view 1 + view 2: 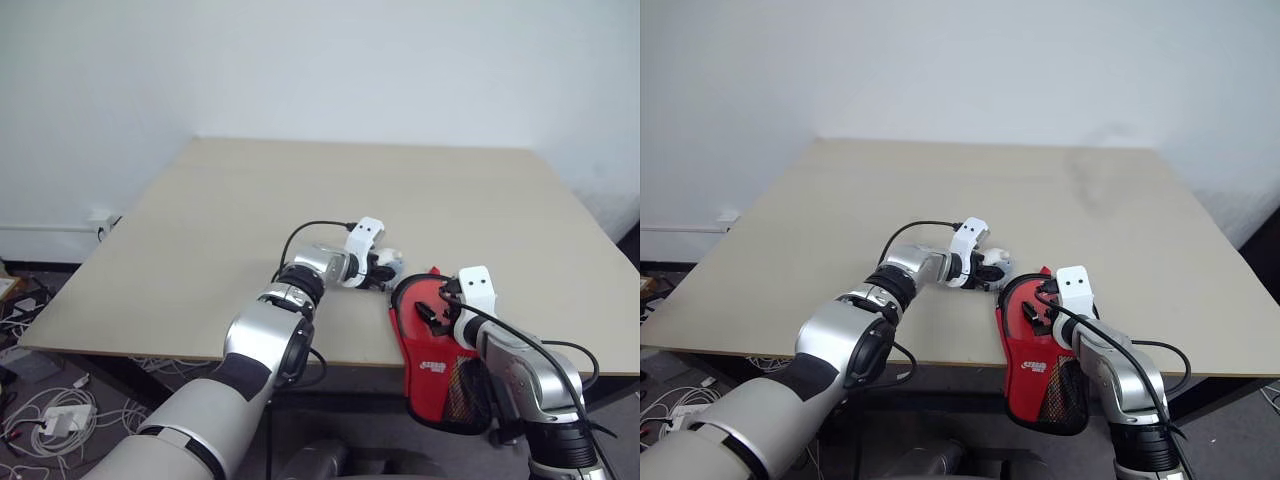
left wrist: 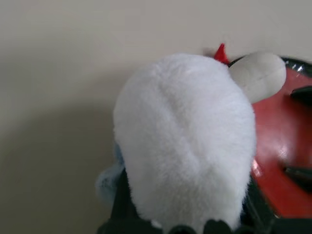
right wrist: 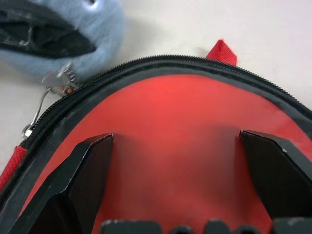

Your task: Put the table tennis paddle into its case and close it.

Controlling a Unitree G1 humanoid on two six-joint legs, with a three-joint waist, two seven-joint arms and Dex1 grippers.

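At the near edge of the table (image 1: 200, 230), toward its right corner, one case (image 1: 432, 375) lies half on the wood and half hanging over the edge, its mesh pocket and white logo dangling below. The table tennis paddle (image 3: 185, 136) sits inside it, hidden under the glossy red cover, which is ringed by the black zip edge of the case. I count one case.

The right gripper (image 3: 178, 180) hovers over that red cover with its two black fingers spread wide apart, holding nothing; whether the tips press the cover I cannot tell.

Just beyond, at the case's rounded end, lies one small plush toy (image 2: 187, 141), white and pale blue, touching or just beside the case rim. A zip pull with a small ring (image 3: 46, 105) lies right against it. The left gripper (image 1: 383, 268) has its fingers around this toy, and they look drawn in on it, though the fur hides how firm the hold is.

The rest of the table, out to the far edge and the white wall, carries nothing else.

My reading: the paddle is in and the closing is what remains. The toy hangs from the zip pull, so the next move probably means drawing it along the rim and so running the pull around while the other hand steadies the overhanging case, which could slip off.
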